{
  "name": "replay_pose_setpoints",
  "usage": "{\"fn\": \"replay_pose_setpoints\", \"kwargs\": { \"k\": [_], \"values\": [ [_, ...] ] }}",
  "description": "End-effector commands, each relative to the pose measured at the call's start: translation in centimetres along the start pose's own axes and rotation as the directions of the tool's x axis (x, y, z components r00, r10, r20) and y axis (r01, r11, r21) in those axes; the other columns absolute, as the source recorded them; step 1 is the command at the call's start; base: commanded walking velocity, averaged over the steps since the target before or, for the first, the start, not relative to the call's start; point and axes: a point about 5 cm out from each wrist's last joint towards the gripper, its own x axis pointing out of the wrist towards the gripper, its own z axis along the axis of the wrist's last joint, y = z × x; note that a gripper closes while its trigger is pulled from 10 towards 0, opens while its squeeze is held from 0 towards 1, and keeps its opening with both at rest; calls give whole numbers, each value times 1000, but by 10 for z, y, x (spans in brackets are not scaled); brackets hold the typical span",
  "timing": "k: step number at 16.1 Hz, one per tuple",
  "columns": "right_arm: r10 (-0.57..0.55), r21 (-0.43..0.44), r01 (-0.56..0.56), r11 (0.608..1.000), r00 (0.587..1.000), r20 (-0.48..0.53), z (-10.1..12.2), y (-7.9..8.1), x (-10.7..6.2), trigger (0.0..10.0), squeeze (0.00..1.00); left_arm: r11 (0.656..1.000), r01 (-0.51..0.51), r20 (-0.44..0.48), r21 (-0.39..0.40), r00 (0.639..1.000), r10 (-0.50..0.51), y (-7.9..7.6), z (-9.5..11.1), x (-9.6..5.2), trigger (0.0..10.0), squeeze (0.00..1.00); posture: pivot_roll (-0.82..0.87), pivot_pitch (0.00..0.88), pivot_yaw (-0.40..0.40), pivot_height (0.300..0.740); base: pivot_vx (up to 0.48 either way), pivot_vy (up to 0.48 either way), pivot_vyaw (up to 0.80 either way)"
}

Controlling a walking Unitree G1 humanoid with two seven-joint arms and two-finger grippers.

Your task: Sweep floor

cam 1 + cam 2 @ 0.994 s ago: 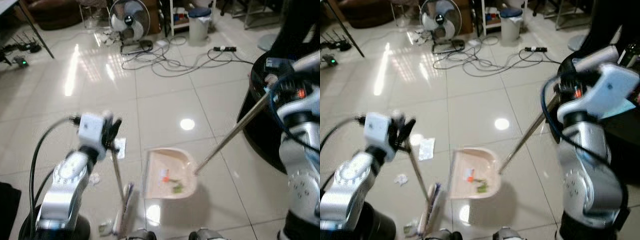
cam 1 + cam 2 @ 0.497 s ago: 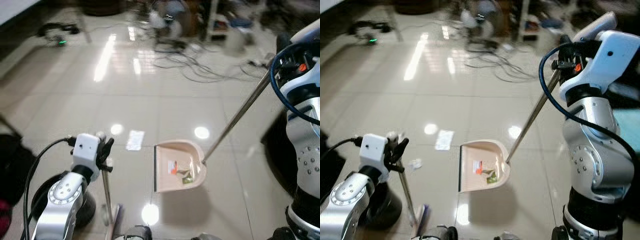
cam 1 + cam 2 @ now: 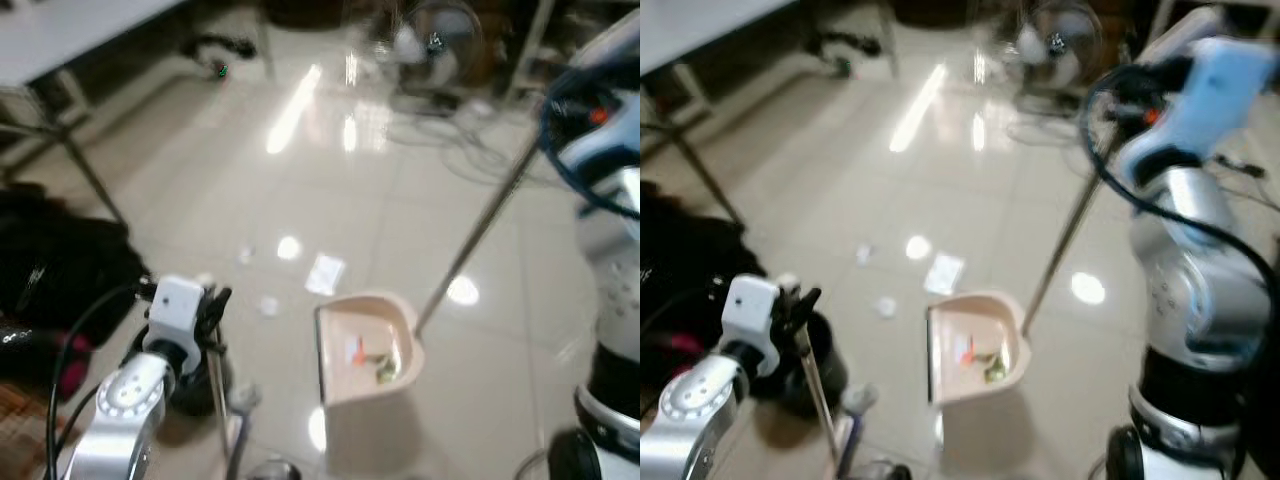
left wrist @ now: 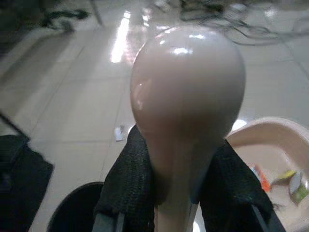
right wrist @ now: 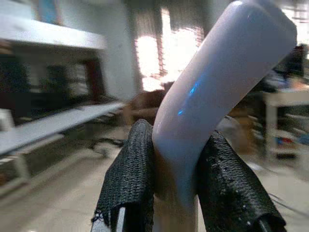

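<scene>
My pale pink dustpan (image 3: 368, 345) is held above the glossy tiled floor (image 3: 330, 190), its straight open edge facing my left and its rounded back toward my right. Inside lie a few scraps (image 3: 372, 360): 1 orange-red, 1 green. Its long metal handle (image 3: 478, 235) rises at a slant to my right gripper (image 5: 176, 193), jaws clamped on the pale curved grip. My left gripper (image 4: 176, 193) clamps the broom (image 3: 820, 400) by its rounded pink knob; the thin shaft descends to the blurred head at the floor. Paper bits (image 3: 324, 272) lie just beyond the dustpan.
</scene>
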Motion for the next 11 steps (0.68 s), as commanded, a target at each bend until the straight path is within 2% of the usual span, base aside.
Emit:
{"fn": "replay_pose_setpoints", "kwargs": {
  "k": [1,5,6,10,11],
  "values": [
    [8,14,-9,1000,999,45,11,0,2,10000,0,1000,-16,24,17,1000,15,1,7,0,10000,0,-109,46,54,740,0,0,788],
    [23,13,-23,1000,999,43,15,1,12,10000,0,1000,-28,40,4,999,28,-1,11,4,10000,0,-110,48,37,740,0,0,788],
    [25,12,-25,1000,999,40,15,1,13,10000,0,999,-35,50,19,998,34,-1,13,5,10000,0,-111,48,33,740,0,0,788],
    [18,16,-19,1000,999,32,13,0,13,10000,0,999,-42,69,0,997,42,-2,21,10,10000,0,-112,48,29,740,0,0,788],
    [8,20,-9,1000,999,32,12,0,13,10000,0,999,-36,95,5,995,35,-3,28,14,10000,0,-114,51,34,740,0,0,788]
  ]
}}
